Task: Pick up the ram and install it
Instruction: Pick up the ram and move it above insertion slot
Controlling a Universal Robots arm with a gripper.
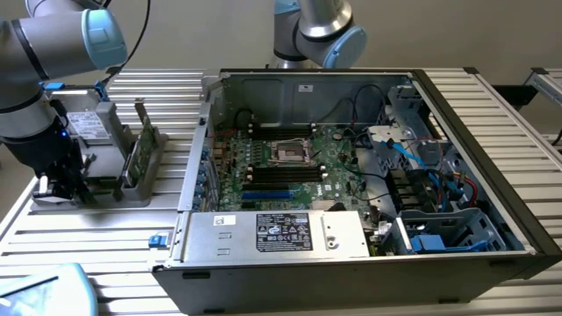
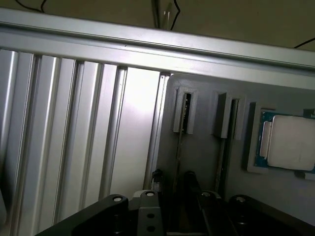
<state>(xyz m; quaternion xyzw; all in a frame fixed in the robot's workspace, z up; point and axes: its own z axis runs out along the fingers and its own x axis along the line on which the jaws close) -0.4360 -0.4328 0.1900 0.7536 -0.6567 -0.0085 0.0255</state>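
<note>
**Pincer** (image 1: 63, 189) (image 2: 173, 186). It is low over the grey holder (image 1: 131, 196), at the end toward the exterior view's left. It is partly spread, though the space under it is dark.

**Ram** (image 2: 185, 114). It stands on edge in a narrow slot of the holder, and the wrist view shows it end-on as a thin dark strip. The slot line runs down toward the middle of the pincer, so the pincer looks lined up with the stick. The ram is not yet lifted out.

**Step in hand, as judged:** taking hold of the ram.
- Keep the pincer centred across the stick's thin faces.
- Keep it square to the slot, so that closing does not push the board against a slot wall.
- Grip high enough to stay off the holder.

**Second slot** (image 2: 229, 118). It is just beside the first, so check that you are on the right one.

**Processor** (image 2: 290, 142). It lies flat in its recess, beyond the second slot.

**Taller green card** (image 1: 139, 148). It stands upright in the same holder, nearer the computer case (image 1: 351, 270). Leave it alone.

**Motherboard** (image 1: 299, 164). It sits inside the open case, well apart from the pincer.

**Slatted table** (image 1: 88, 240). It carries both the holder and the case.
</note>
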